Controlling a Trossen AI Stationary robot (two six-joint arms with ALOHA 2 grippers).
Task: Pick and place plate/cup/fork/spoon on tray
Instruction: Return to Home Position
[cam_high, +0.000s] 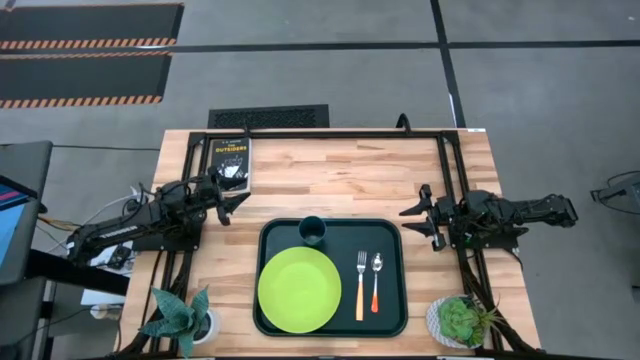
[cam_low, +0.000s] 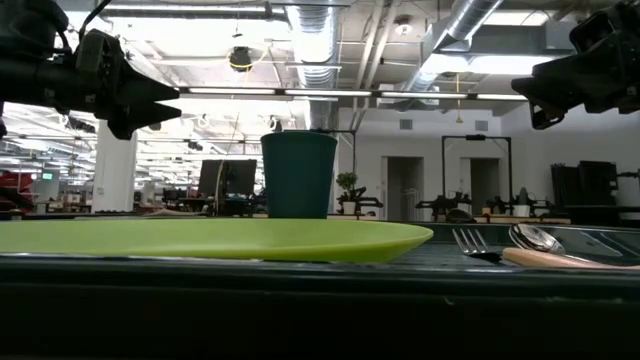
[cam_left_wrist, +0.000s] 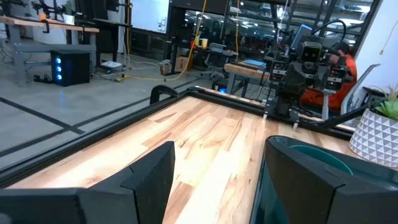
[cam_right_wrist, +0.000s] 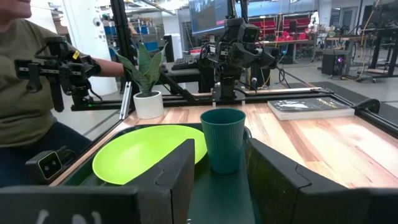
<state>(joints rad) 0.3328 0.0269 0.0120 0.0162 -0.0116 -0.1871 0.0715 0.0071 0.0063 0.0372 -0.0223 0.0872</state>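
Grey concrete floor (cam_high: 330, 75) around a light wooden table (cam_high: 330, 175), crossed by dark lines. Two black mats with orange-and-black hazard edging (cam_high: 85, 55) at the far left. A black floor grille (cam_high: 268, 117) just beyond the table's far edge. Overhead, exposed silver ducts (cam_low: 318, 40) and long strip lights (cam_low: 270, 92) under an open ceiling. White walls with dark doorways (cam_low: 400, 188) in the distance. Workbenches (cam_left_wrist: 46, 25), a glowing blue computer tower (cam_left_wrist: 69, 67) and yellow cables (cam_left_wrist: 155, 74) across the floor.
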